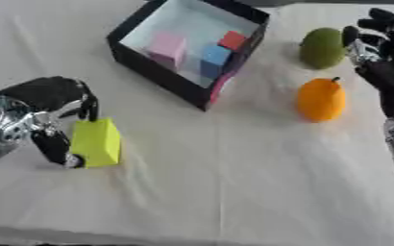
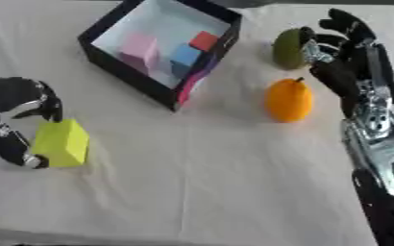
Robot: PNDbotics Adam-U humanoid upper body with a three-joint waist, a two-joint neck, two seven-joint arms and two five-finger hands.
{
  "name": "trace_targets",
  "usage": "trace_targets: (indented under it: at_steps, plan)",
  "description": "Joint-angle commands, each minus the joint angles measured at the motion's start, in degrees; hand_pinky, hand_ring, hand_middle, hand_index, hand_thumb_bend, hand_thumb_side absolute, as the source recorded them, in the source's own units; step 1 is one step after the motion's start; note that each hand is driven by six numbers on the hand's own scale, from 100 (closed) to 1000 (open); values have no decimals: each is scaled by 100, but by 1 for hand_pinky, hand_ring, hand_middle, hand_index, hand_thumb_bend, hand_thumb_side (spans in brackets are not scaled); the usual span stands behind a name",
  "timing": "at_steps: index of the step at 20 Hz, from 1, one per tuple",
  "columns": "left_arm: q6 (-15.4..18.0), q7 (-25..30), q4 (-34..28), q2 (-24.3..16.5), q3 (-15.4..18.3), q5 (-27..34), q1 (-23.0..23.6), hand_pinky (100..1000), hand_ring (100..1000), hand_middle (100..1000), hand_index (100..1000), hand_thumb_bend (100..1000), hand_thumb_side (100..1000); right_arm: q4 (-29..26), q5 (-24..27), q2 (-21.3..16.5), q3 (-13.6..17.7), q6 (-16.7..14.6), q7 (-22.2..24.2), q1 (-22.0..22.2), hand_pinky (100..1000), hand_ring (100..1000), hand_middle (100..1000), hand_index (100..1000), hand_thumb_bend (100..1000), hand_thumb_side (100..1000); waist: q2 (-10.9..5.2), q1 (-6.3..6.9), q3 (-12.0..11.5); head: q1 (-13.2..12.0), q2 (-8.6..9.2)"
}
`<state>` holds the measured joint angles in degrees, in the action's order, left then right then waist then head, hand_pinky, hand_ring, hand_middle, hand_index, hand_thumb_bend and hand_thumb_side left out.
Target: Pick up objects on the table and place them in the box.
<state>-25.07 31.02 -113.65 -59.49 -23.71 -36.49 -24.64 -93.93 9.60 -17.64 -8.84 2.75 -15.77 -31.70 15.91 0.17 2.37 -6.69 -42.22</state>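
Three blocks already lie in the box (image 1: 163,77), and in the left eye view the step in hand looks like the lift of the yellow block (image 1: 97,142), which sits on the white cloth (image 1: 234,192) at the left, well apart from the box. The left hand (image 1: 51,105) has its fingers curled over the block's top and a thumb down against its near side, so it is clamped on the block; to do this well I judge it should rise straight before swinging toward the box, clear the black near wall, and let go only above the pale floor. Inside the box are a pink block (image 1: 167,47), a blue block (image 1: 215,59) and a red block (image 1: 232,40), the blue and red close to the right wall, leaving bare floor at the far left. In the right eye view the right hand (image 2: 351,57) hangs with fingers spread apart just beside the green fruit (image 2: 289,48), holding nothing, and the orange fruit (image 2: 289,101) lies near it on the cloth.
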Motion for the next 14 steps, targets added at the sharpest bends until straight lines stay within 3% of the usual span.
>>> trace_targets:
  at_steps: [1,4,7,11,14]
  plan:
    - [144,-198,-94,-148,334,267,-305,492,574,487,478,450,100,-83,-19,-156,46,-2,-29,-43,799,760,755,844,334,258,-137,16,-24,16,-11]
    - [314,-312,-94,-133,580,410,-831,472,566,485,480,439,100,-88,-19,-170,51,-5,-36,-16,799,760,755,844,334,257,-161,19,-55,50,-16]
    - [199,-172,-94,-50,695,714,-1573,461,558,481,476,435,100,-91,-22,-178,51,-8,-38,10,799,760,755,844,334,258,-190,29,-91,129,-9]
    - [-148,225,-87,230,597,781,-2434,456,555,480,477,436,100,-93,-22,-176,53,-15,-47,22,799,760,755,844,338,264,-214,37,-122,203,-1]
    - [-245,497,341,759,364,668,-3095,444,546,475,482,417,100,-120,-12,-143,46,-23,-44,5,799,760,756,844,332,258,-207,4,-102,197,45]
